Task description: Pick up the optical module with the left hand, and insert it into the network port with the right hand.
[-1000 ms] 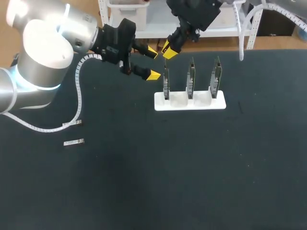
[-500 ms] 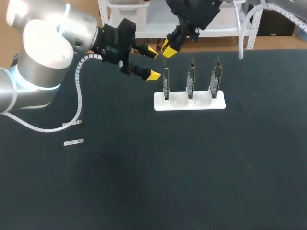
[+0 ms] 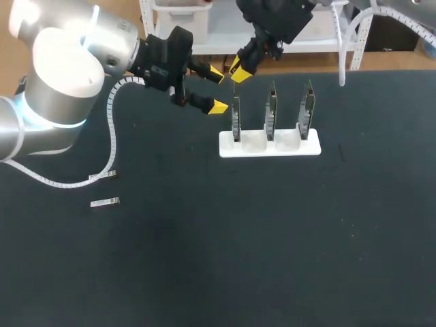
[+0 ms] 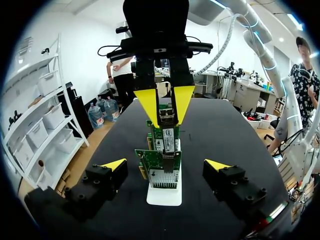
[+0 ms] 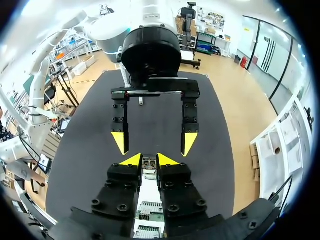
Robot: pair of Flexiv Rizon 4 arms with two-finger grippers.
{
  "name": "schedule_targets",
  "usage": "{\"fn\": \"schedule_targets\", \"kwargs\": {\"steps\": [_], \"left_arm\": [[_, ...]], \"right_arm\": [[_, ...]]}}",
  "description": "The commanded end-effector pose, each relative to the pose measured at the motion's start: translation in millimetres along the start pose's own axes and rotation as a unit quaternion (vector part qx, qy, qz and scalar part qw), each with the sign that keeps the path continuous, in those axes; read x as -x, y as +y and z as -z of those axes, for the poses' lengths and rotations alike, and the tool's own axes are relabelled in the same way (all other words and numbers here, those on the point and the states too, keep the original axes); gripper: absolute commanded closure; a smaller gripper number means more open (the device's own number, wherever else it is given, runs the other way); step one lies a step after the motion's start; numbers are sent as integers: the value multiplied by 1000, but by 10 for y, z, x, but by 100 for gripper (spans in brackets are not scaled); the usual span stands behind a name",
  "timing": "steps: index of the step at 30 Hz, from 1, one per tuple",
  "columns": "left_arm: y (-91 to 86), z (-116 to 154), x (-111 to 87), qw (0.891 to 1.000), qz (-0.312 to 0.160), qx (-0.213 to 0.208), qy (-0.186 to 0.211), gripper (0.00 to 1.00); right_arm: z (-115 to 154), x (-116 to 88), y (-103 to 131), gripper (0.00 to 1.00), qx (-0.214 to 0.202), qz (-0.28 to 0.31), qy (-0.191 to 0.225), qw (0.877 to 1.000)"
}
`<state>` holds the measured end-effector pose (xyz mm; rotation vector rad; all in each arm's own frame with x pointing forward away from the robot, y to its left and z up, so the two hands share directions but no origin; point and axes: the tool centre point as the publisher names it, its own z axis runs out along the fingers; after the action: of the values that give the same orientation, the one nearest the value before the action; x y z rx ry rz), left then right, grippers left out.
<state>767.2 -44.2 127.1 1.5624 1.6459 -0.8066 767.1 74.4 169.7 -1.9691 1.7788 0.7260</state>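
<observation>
At the far left of the black counter [image 3: 286, 245] lies the small silver, box-shaped optical module [image 3: 105, 202]. It rests flat with another like it close by, near a white spiral-wrapped cable [image 3: 102, 178] that trails from the left arm. Nothing touches it. It looks like a stiff metal shell, light enough to skid if nudged and smooth enough to slip. My judgement is that it wants a firm pinch across its two long flat faces, toward one end, which leaves the plug end free for the hand-over and the port. The contact end should not be squeezed or knocked.

Further right, well apart from the module, the left tool [image 3: 218, 90] hangs with its yellow tips spread wide and nothing between them, facing the row of cards. Close beside it, the right tool [image 5: 150, 161] sits just above the leftmost of three upright green network cards [image 3: 236, 121]. It is clamped on something.

The cards are thin boards standing on edge in a white slotted holder [image 3: 310, 148]. In the left wrist view the nearest one shows a metal network port [image 4: 164, 177]. They would likely rock under a sideways push, so insertion should run straight along the port.
</observation>
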Motion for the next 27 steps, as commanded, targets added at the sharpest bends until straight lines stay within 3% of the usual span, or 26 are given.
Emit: {"fn": "schedule_targets", "kwargs": {"steps": [1, 27], "left_arm": [[18, -7, 10, 1000, 1, -2, 3, 0], [18, -7, 10, 1000, 1, -2, 3, 0]], "right_arm": [[8, -5, 23, 100, -4, 4, 0, 1000], [-17, -55, 4, 100, -7, 0, -11, 1000]]}}
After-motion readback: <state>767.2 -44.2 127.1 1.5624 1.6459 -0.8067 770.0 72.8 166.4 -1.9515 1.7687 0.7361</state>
